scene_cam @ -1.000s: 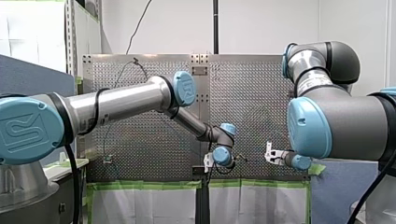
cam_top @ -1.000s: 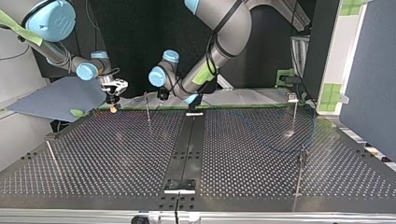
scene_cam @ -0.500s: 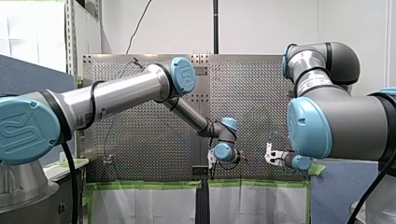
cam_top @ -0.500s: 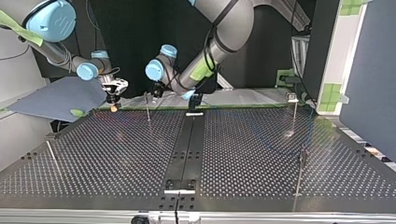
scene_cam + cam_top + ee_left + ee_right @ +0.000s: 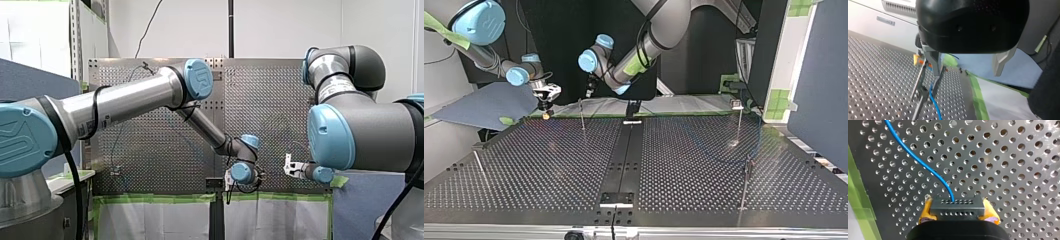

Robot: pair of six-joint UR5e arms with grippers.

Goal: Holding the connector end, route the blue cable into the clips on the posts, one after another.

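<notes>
The thin blue cable [image 5: 925,165] curved loosely across the perforated metal table [image 5: 1010,170] and ended in a dark grey rectangular connector block [image 5: 957,206] with rows of tiny holes. Your right gripper [image 5: 957,212] was clamped on that block between its yellow pads [image 5: 925,213], near the table's far edge in the top view, toward its left. Your left arm [image 5: 659,25] was stretched out past the middle with the left gripper [image 5: 967,72] hanging over the table, metal fingers [image 5: 933,60] spread well apart, one just beside a thin metal post [image 5: 918,81] where the cable passed.
</notes>
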